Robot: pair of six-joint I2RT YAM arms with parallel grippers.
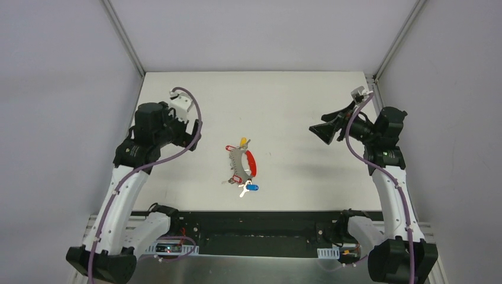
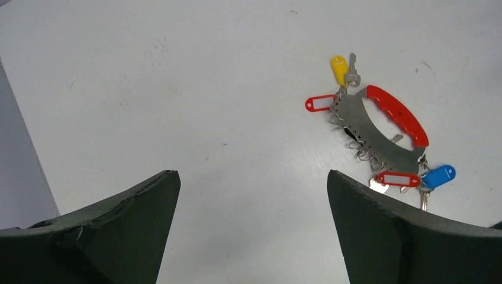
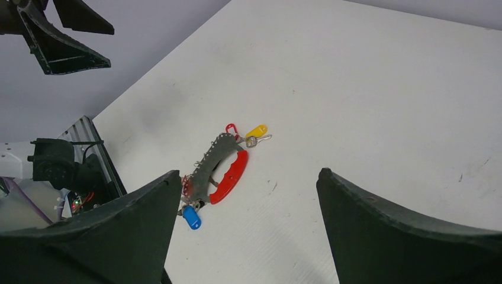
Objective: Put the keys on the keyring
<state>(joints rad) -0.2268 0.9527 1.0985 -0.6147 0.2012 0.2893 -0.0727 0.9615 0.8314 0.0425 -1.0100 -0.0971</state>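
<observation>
The keyring (image 1: 240,161) lies flat mid-table, a grey metal plate (image 2: 370,127) edged with small rings and joined to a thick red curved band (image 2: 398,113). A yellow-headed key (image 2: 339,67) and a silver key (image 2: 352,72) sit at its far end. A blue-headed one (image 2: 439,176) and a red tag (image 2: 398,178) sit at its near end. My left gripper (image 2: 251,174) is open and empty, left of the bunch. My right gripper (image 3: 248,171) is also open and empty, high to the right, with the keyring (image 3: 216,161) off to its left.
White table with grey walls on both sides and a metal rail along the near edge (image 1: 254,228). The left gripper (image 3: 59,35) shows at the top left of the right wrist view. Bare tabletop surrounds the bunch.
</observation>
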